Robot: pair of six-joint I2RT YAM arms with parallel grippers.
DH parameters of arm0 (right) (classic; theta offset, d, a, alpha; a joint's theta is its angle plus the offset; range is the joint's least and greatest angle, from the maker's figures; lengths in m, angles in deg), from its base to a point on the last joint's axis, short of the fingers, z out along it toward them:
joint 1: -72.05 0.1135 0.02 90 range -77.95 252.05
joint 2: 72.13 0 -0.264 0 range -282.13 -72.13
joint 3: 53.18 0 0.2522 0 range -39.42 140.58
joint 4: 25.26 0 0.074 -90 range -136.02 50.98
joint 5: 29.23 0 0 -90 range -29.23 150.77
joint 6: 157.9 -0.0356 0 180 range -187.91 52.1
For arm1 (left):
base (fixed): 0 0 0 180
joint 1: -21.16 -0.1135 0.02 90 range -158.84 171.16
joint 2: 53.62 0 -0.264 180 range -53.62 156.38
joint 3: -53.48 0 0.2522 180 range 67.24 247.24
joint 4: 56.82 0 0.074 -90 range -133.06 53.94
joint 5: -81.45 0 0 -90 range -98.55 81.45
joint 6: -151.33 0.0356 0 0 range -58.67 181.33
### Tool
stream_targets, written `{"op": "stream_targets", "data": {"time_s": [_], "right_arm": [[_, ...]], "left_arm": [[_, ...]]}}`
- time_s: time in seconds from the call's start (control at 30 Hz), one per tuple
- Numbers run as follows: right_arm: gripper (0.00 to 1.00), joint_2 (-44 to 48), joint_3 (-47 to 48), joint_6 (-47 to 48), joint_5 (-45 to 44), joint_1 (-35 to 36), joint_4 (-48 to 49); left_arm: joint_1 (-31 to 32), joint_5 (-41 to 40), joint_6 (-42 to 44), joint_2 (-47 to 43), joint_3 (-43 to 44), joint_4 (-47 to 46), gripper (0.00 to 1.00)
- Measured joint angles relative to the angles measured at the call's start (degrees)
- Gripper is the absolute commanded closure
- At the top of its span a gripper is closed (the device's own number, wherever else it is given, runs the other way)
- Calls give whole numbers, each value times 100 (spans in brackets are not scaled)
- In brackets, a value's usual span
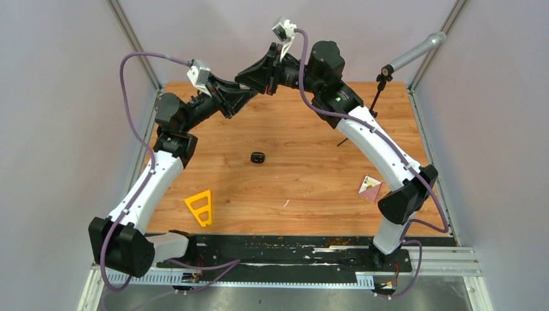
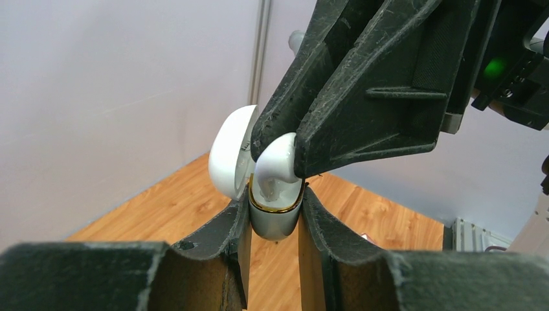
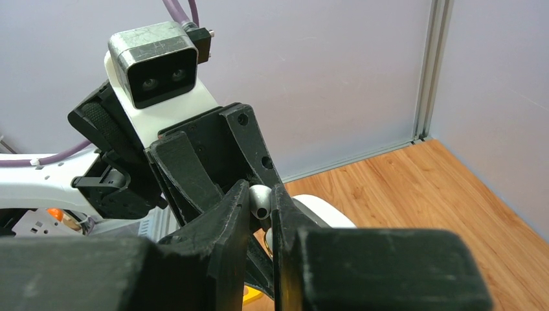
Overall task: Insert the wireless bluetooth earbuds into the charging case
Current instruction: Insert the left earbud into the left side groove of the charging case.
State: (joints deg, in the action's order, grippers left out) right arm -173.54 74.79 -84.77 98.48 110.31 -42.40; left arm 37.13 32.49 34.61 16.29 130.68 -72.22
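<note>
While aloft at upper centre, 1 white earbud is touching the open charging case.
The left gripper is clamping the case; the right gripper is pinching the earbud.

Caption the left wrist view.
Left gripper grips the open white charging case; right gripper holds a white earbud at its mouth.

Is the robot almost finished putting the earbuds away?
Partway. Done: the white case is open, clamped in the left fingers. In hand: the right fingers hold a white earbud right at its opening, not seated. Left: push it in; the black case on the table looks shut, contents unseen.
</note>
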Motion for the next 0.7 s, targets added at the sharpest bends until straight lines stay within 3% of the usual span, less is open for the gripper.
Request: {"op": "stream_targets", "data": {"time_s": [0.7], "right_arm": [[87,380,-564,295,-422,48,122]], "left_arm": [[-63,24,-2,-2,0,33,100]]}}
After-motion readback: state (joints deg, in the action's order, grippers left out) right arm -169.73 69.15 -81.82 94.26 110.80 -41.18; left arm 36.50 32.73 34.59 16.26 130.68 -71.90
